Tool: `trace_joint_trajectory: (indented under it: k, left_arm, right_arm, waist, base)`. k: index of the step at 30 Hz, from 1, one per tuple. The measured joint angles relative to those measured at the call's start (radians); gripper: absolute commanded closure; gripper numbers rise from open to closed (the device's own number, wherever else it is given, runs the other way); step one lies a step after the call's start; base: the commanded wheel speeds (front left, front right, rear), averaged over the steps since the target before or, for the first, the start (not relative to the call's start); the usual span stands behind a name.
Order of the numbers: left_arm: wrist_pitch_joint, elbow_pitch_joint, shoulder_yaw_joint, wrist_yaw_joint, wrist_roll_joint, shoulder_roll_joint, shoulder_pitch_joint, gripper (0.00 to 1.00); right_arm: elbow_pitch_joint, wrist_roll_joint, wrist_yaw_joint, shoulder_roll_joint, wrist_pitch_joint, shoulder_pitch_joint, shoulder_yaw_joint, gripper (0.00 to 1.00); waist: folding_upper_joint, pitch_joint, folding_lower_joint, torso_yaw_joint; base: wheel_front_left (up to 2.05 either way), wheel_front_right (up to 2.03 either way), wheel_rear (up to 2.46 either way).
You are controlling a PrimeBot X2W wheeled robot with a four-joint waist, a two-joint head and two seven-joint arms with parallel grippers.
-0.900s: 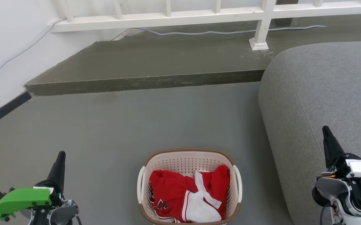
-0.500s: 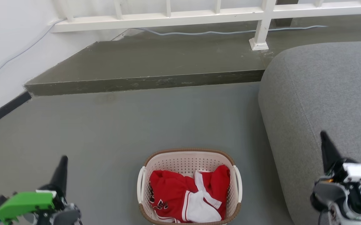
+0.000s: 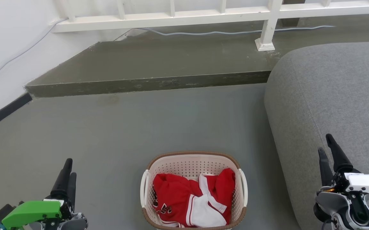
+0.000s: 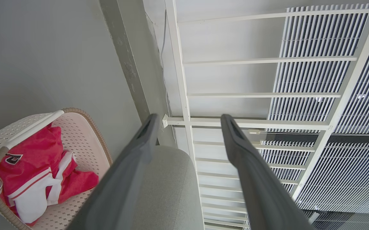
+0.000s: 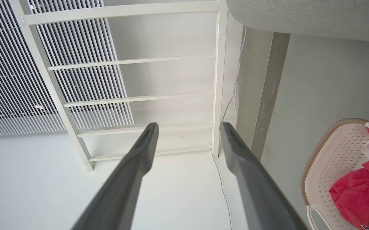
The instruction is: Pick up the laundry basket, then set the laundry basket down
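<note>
Basket [image 3: 192, 154] on floor between left claw [image 3: 69, 168] and right claw [image 3: 324, 143], long axis left-to-right, one handle toward each. Both claws spread open, empty; neither clearly nearer.

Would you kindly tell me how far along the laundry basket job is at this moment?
Done: nothing visible yet; the laundry basket stands on the grey floor with a red and white jersey inside. In hand: the left gripper and right gripper are open, one on each side of the basket, apart from its white handles. Left: grasp the handles, lift, then set it down.
</note>
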Motion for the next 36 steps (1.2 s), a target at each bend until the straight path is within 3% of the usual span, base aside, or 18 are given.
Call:
trace_joint_trajectory:
  k: [18, 36]
  left_arm:
    - [-0.069, -0.039, -0.077, 0.0, 0.16, 0.035, -0.003, 0.0]
    - [-0.129, -0.058, -0.106, 0.0, 0.406, 0.047, -0.018, 0.0]
  right_arm:
    - [-0.048, -0.101, 0.0, -0.017, -0.065, -0.003, 0.075, 0.0]
    - [-0.064, -0.337, 0.0, -0.082, -0.131, -0.022, 0.175, 0.0]
  waist:
    - [0.0, 0.005, 0.0, 0.003]
    - [0.0, 0.009, 0.0001, 0.003]
  base:
    - [0.0, 0.0, 0.0]
    - [0.0, 0.0, 0.0]
